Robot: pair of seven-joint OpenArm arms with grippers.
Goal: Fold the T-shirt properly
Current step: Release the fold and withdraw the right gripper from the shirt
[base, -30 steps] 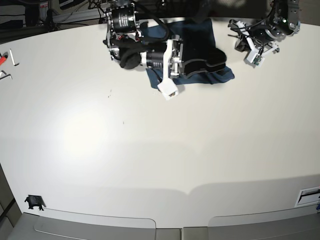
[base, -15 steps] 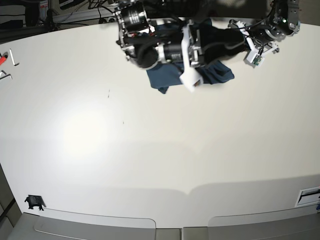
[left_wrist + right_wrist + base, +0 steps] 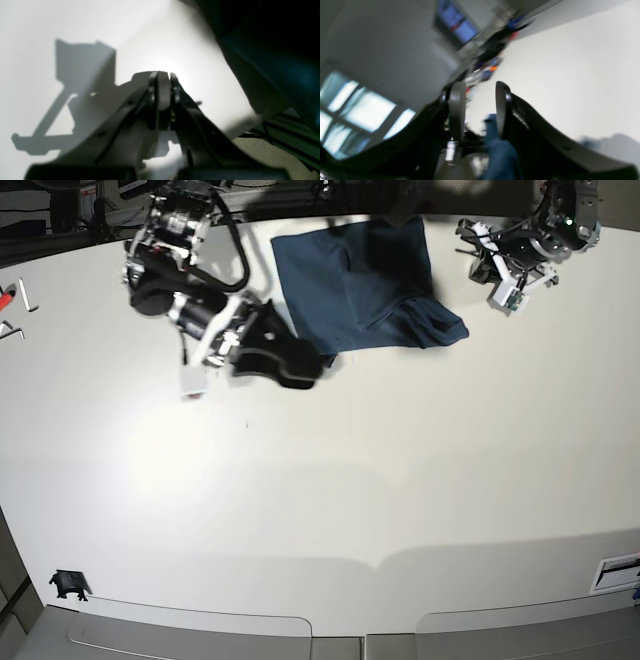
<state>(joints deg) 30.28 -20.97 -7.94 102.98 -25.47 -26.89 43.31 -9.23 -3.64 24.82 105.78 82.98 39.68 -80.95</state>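
While the T-shirt point(image 3: 360, 285) lies on the table point(image 3: 320, 480), left tool point(image 3: 162, 82) is pressed together, right tool point(image 3: 477, 110) apart.

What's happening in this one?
A two-armed robot is working on a dark teal T-shirt, which lies bunched and partly folded at the far side of the white table. The right gripper is open at the shirt's near corner, with blue cloth by its fingers. The left gripper is shut and empty, beside the shirt.
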